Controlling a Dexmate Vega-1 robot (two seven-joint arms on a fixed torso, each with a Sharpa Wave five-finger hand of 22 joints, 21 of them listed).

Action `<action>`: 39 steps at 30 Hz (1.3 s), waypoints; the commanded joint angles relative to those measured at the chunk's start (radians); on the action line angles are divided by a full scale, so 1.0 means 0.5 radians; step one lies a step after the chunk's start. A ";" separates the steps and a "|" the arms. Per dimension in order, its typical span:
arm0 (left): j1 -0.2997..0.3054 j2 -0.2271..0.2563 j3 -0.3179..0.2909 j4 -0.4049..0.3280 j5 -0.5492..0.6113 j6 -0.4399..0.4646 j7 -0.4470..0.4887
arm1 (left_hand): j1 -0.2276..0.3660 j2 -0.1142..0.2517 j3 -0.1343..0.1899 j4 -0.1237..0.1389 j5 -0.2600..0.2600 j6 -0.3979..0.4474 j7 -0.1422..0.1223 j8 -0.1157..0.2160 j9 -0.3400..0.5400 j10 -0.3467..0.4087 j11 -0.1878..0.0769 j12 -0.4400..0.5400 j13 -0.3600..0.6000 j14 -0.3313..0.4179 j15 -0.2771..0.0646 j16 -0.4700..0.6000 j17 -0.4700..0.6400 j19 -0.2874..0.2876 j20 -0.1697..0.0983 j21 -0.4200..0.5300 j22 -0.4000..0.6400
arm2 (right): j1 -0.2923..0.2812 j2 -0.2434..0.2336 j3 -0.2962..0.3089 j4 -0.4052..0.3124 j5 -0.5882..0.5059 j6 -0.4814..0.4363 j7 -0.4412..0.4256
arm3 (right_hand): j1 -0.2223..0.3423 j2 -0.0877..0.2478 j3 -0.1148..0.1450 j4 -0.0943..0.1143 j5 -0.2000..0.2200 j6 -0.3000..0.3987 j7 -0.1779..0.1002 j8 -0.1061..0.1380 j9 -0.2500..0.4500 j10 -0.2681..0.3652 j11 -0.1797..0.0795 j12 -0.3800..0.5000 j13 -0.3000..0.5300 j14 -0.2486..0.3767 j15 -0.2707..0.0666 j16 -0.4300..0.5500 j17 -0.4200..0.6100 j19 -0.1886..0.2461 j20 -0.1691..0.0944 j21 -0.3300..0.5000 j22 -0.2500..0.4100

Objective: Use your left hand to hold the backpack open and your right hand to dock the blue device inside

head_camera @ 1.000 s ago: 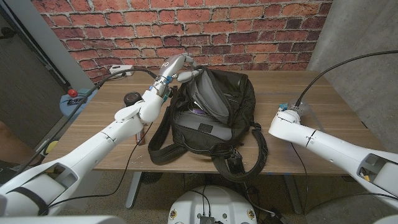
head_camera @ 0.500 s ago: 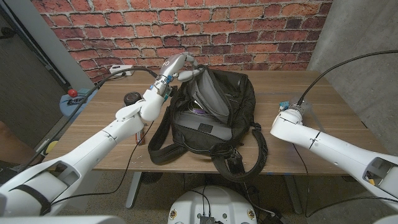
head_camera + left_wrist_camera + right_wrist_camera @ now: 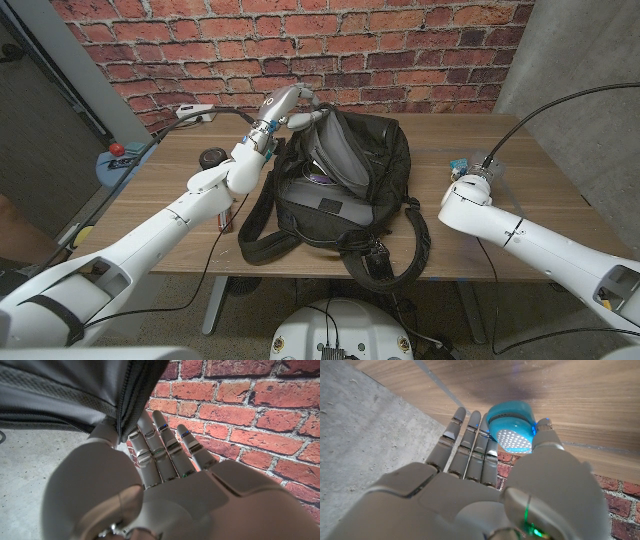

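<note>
Head view, surface: a wooden table (image 3: 150, 215) with plank grain carries everything; a red brick wall (image 3: 400, 40) stands behind it and a grey concrete wall (image 3: 590, 70) rises at the robot's right.
Surroundings: a small dark round object (image 3: 210, 157) sits near the table's far-left part, beside the left forearm; a blue item with a red knob (image 3: 113, 160) shows past the table's left edge; black cables run over the table at both sides.
Obstruction: a wide black shoulder strap (image 3: 255, 225) loops onto the table at the bag's left, and another trails off the near edge.
Backpack (image 3: 340, 190): black, lying in the middle of the table, its main compartment gaping toward the robot, with grey padded lining and a dark inner pocket visible.
Left hand (image 3: 285, 103): raised at the bag's far-left rim; in the left wrist view the fingers (image 3: 160, 445) hook behind the grey fabric edge, thumb on its other side, gripping it.
Blue device (image 3: 512, 427): a rounded, teal-blue body with a white perforated face, near the table's right edge and well apart from the backpack.
Right hand (image 3: 485, 455): grasps the device between fingers and thumb.
</note>
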 commanded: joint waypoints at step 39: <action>-0.051 -0.120 -0.039 0.032 -0.130 0.152 0.086 | 0.012 0.020 -0.004 -0.002 0.001 0.015 0.011 0.020 0.020 0.007 -0.014 0.010 0.014 0.020 0.016 -0.019 0.022 0.001 0.005 -0.002 0.003 | -0.646 0.268 0.487 -0.411 -1.714 0.000 1.207 | 0.016 0.042 -0.027 0.012 -0.002 0.039 -0.009 -0.029 0.015 0.031 -0.003 0.021 -0.008 0.018 -0.077 0.018 0.018 0.007 -0.009 -0.018 0.006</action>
